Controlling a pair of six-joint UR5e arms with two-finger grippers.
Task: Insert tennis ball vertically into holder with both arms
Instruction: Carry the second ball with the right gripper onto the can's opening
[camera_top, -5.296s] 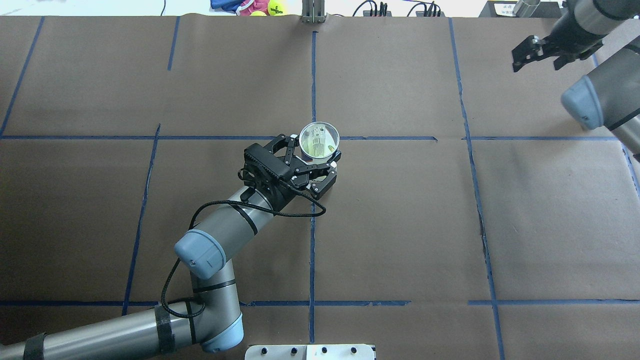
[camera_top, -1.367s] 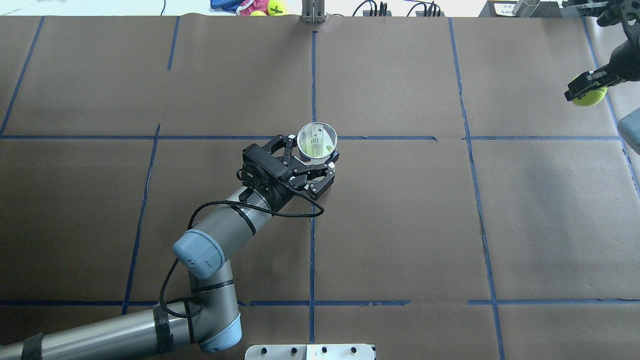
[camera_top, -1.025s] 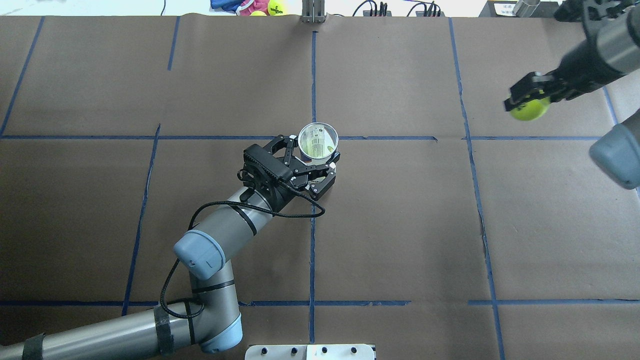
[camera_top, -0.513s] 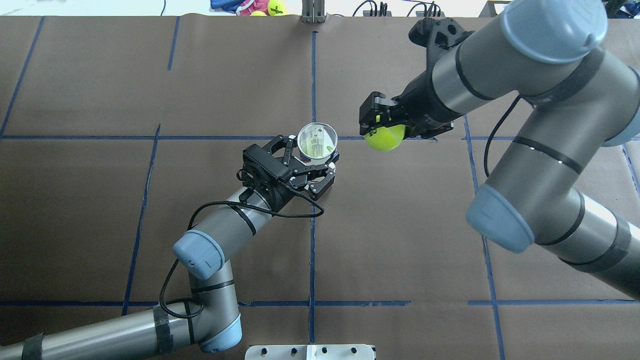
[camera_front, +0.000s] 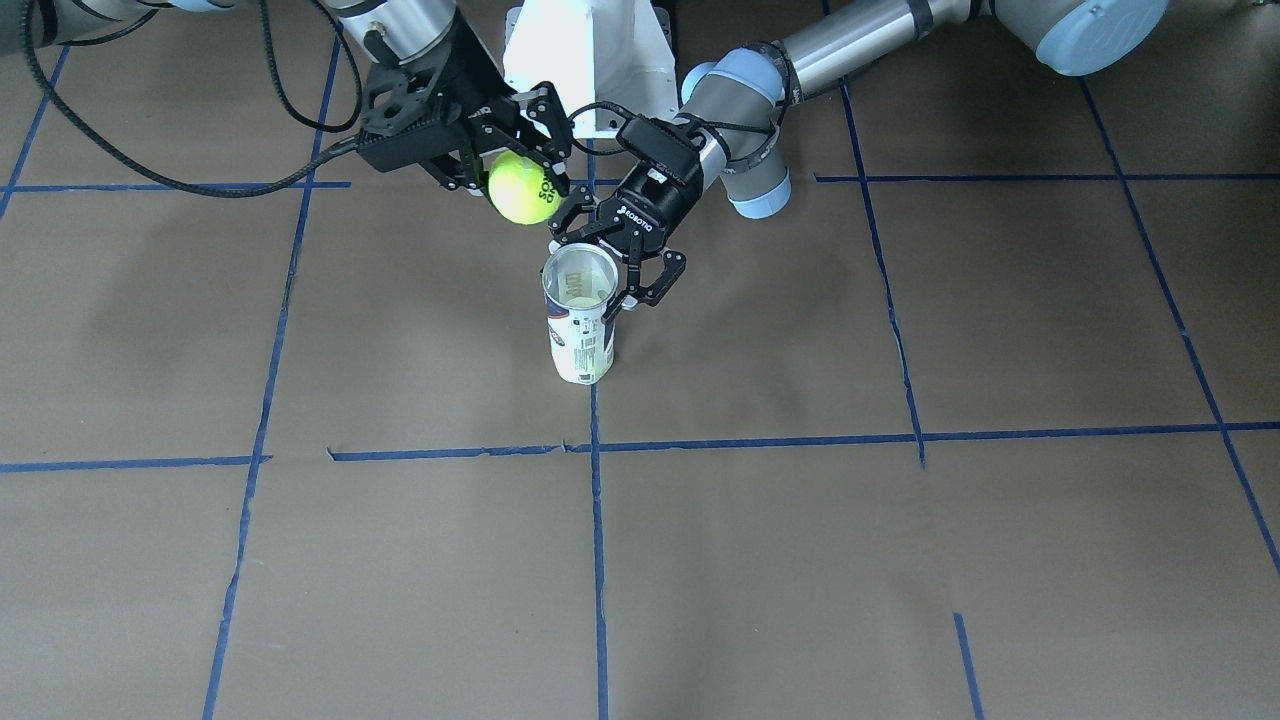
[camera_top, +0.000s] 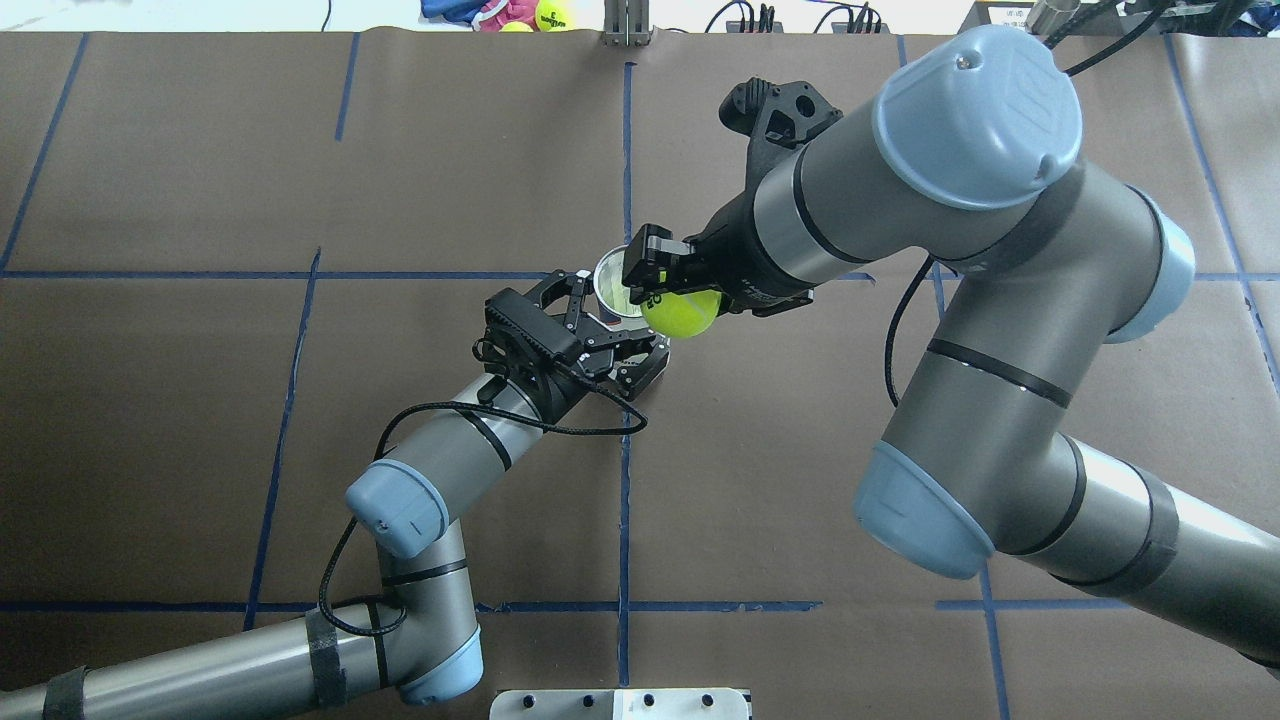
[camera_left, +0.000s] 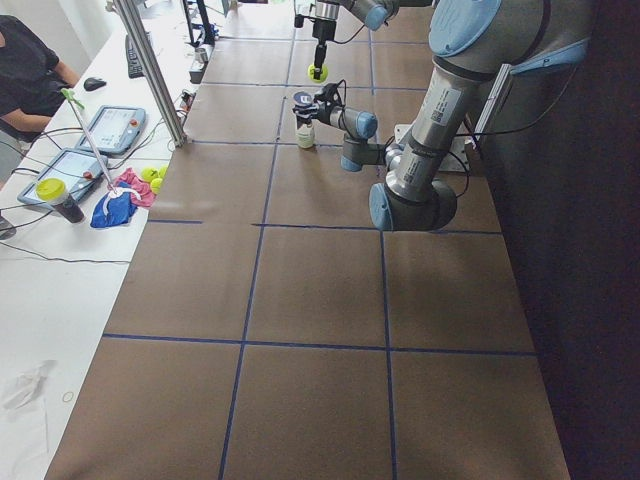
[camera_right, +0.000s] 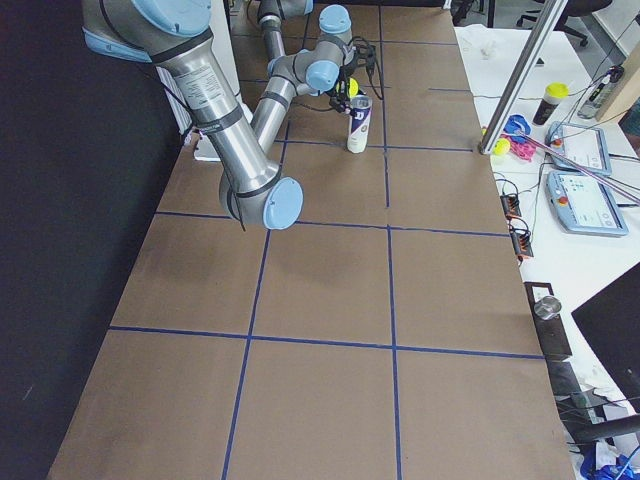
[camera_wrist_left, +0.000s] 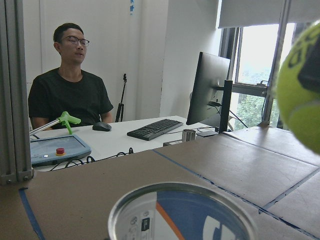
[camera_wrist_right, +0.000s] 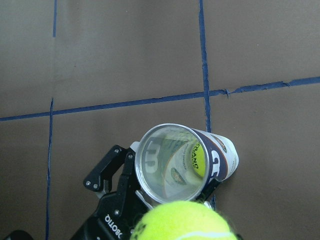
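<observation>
The holder (camera_top: 608, 281), a clear can with a white-and-navy label, stands upright at the table's middle (camera_front: 580, 335). My left gripper (camera_top: 622, 322) is shut on the holder near its rim (camera_front: 603, 268). My right gripper (camera_top: 672, 298) is shut on the tennis ball (camera_top: 682, 310), a yellow-green fuzzy sphere with a dark logo (camera_front: 522, 190). The ball hangs above the can, slightly off to one side of its open mouth. In the right wrist view the ball (camera_wrist_right: 182, 221) is at the bottom edge and the can's mouth (camera_wrist_right: 150, 160) is just beyond it.
The white pedestal (camera_front: 585, 50) stands at the robot's base. Spare tennis balls and cloth (camera_top: 520, 14) and a metal post (camera_top: 627, 25) lie at the far table edge. An operator (camera_wrist_left: 70, 95) sits behind that edge. Blue tape lines grid the brown table cover (camera_top: 800, 450).
My right arm has swung in from the far right with the tennis ball and now holds it by the can's mouth. My left gripper and the can have stayed put.
</observation>
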